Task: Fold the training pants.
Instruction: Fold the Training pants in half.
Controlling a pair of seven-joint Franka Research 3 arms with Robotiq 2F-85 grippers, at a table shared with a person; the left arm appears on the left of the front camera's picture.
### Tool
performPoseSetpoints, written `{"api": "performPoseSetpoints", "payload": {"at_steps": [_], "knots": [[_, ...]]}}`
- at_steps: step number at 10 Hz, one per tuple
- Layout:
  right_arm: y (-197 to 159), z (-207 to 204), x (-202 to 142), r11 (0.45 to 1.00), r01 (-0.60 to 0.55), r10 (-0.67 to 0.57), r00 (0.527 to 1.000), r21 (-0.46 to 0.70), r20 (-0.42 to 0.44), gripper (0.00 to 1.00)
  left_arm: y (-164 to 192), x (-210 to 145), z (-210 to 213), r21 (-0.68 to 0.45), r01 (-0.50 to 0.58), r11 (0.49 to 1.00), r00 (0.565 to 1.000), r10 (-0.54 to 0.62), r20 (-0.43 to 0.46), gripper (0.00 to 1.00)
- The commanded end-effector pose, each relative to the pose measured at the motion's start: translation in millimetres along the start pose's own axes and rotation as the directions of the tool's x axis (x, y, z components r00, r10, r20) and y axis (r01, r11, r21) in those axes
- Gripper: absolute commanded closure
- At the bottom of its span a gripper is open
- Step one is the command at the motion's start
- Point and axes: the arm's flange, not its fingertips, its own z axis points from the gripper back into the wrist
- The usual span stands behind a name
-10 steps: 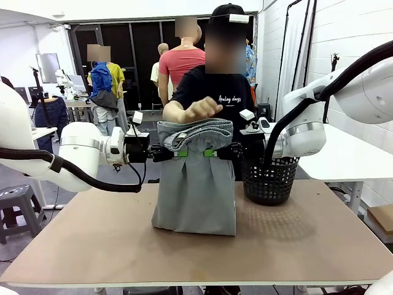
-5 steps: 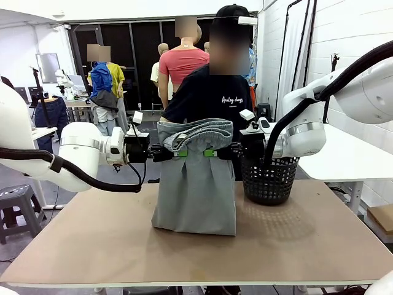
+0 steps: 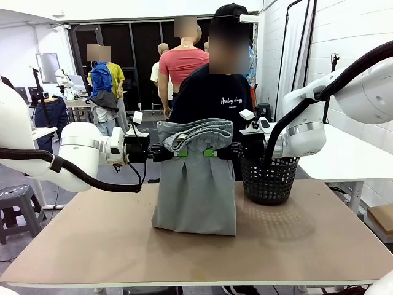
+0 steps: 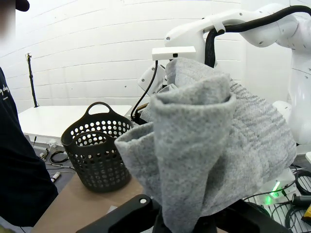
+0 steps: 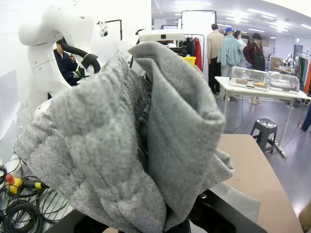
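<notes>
both arms level, inward-pointing, left gripper point(image 3: 178, 153) and right gripper point(image 3: 210, 152) clamped tight, facing each other

Hidden behind the hanging training pants point(image 3: 195, 184): the person's lower body and hands, mid-frame. Buried under grey fabric at both wrist views' bottom edges: fingertips of the left gripper point(image 4: 177, 225) and right gripper point(image 5: 167, 225).

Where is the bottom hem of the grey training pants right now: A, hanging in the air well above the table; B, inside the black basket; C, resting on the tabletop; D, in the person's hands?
C: held up by both grippers, the training pants hang until their lower edge meets the table.
</notes>
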Motion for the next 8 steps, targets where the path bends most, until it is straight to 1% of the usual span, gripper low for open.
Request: {"api": "performPoseSetpoints", "payload": {"at_steps": [1, 8], "knots": [[2.0, -0.7, 1.8, 1.000, -0.002, 0.001, 1.000, 0.009, 0.010, 1.00, -0.1, 2.8, -0.2, 0.003, 0.001, 1.000, 1.000, -0.001, 0.000, 1.00], [2.0, -0.7, 1.8, 1.000, -0.002, 0.001, 1.000, 0.009, 0.010, 1.00, -0.1, 2.8, -0.2, 0.003, 0.001, 1.000, 1.000, -0.001, 0.000, 1.00]]}}
